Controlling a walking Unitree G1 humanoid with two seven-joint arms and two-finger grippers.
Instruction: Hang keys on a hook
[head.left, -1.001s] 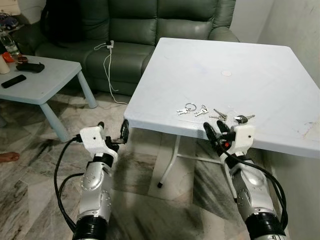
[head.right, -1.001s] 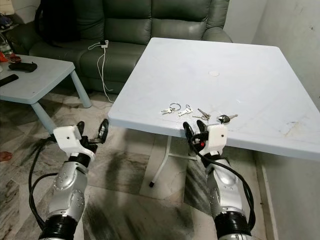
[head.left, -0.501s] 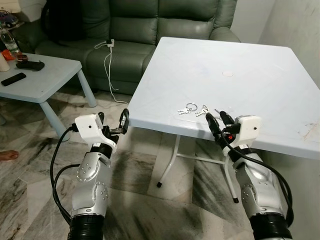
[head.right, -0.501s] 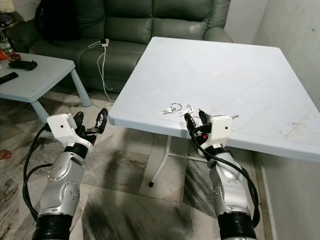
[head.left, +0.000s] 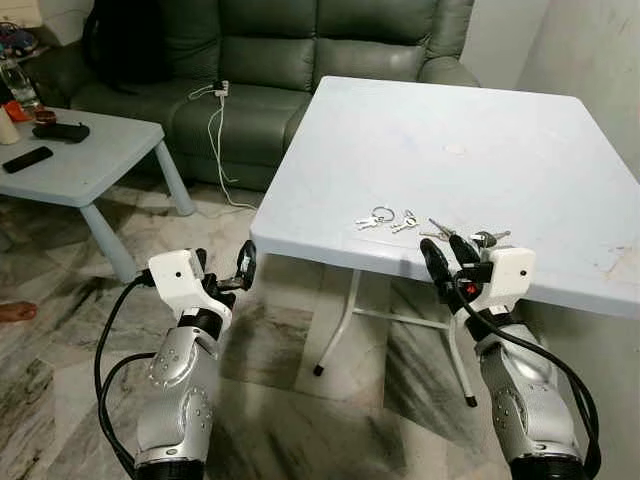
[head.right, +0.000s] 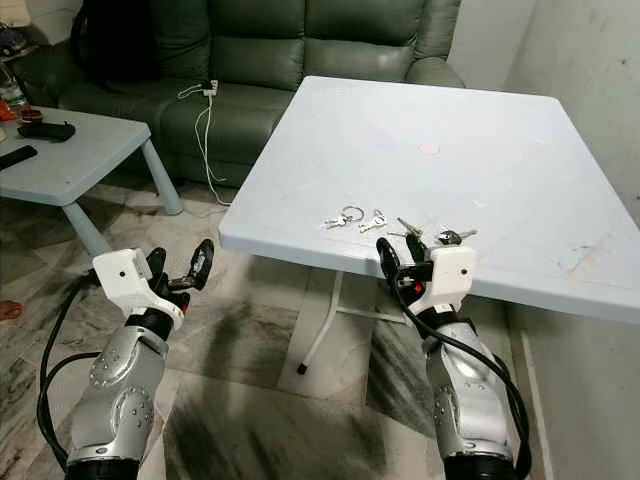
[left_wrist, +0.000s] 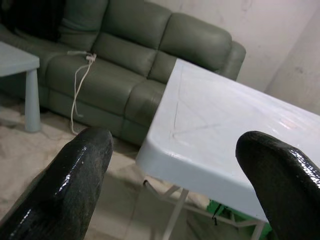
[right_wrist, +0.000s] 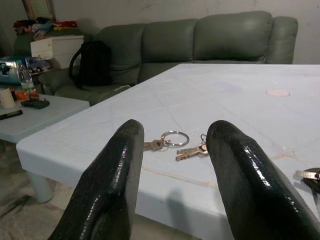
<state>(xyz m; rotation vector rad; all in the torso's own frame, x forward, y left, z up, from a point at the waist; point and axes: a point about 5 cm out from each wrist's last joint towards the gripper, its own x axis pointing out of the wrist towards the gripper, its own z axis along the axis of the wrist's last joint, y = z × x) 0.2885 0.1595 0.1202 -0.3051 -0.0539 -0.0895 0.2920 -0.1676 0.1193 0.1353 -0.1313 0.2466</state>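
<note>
Keys of small silver metal lie near the front edge of the pale blue square plastic table: one pair on a round ring, one loose pair beside it, then a third bunch with a black-headed key. The right gripper hovers at that edge just before the third bunch, fingers partly open. The left gripper, spread wide, hangs off the table's front left corner.
</note>
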